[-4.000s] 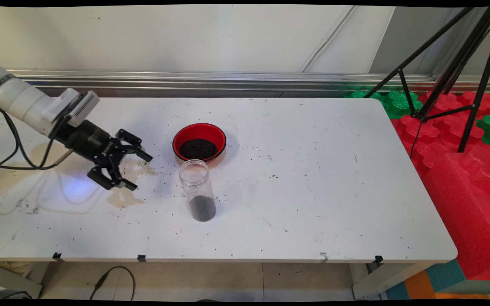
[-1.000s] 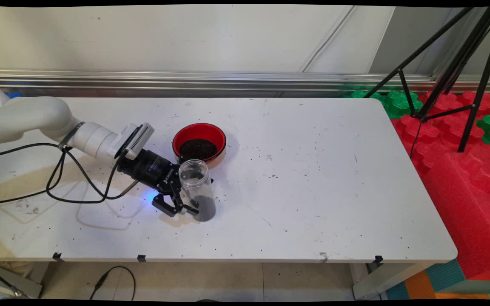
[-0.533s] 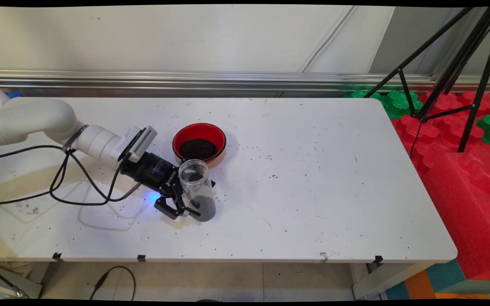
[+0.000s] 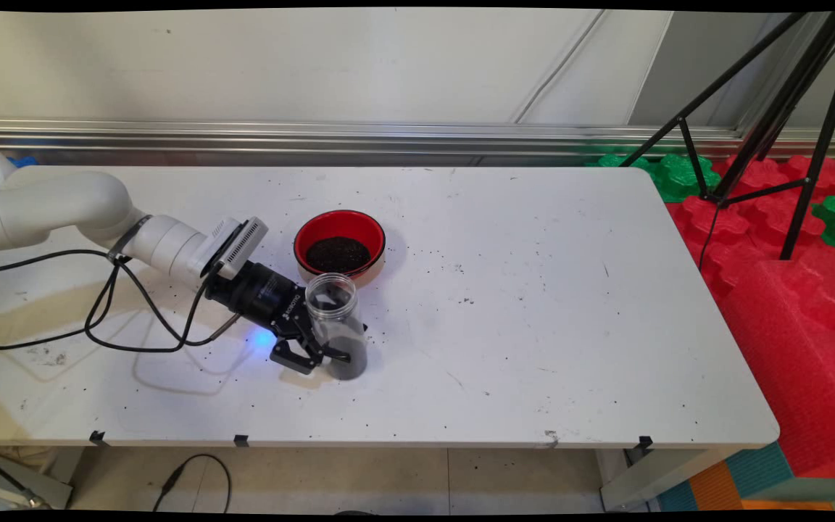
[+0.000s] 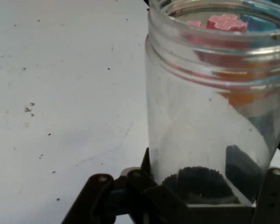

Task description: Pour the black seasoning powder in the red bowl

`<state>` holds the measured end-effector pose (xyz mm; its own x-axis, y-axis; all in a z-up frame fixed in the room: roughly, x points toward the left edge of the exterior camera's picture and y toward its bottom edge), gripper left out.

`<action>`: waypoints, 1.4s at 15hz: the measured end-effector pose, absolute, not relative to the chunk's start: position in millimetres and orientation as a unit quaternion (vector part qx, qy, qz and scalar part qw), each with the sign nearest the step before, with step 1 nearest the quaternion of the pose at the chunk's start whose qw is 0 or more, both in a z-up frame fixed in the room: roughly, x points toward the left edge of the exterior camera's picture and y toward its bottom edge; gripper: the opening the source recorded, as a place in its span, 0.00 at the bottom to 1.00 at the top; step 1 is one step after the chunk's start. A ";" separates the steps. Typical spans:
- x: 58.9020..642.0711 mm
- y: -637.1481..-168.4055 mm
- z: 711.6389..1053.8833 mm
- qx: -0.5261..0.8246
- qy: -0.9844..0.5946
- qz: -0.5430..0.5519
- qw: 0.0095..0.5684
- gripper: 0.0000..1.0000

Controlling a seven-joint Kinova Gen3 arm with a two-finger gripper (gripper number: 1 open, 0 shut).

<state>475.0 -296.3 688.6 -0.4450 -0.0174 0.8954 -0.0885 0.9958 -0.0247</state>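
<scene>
A clear plastic jar (image 4: 333,313) stands upright on the white table (image 4: 533,304), with dark grains filling its bottom part. My gripper (image 4: 349,344) reaches in low from the left and is shut on the jar's lower half, one finger in front and the other behind it. In the hand view the jar (image 5: 210,107) fills the space between the fingers (image 5: 148,164), and the dark grains show at its base. Just behind the jar sits a red bowl (image 4: 310,233) holding more dark grains.
Dark grains lie scattered over the table around the jar and bowl. Black cables (image 4: 98,319) hang from the arm onto the table's left side. A black tripod (image 4: 773,123) and red and green foam blocks (image 4: 787,290) stand off the right edge.
Over four seconds the gripper travelled right from open table to the jar. In the last second its fingers slid around the jar's lower half and closed on it.
</scene>
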 end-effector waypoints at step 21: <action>470.9 -315.7 747.2 0.040 -0.824 0.076 0.560 0.00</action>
<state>470.9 -315.7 747.2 -0.3699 0.0181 0.9289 -0.1515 0.9853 -0.0795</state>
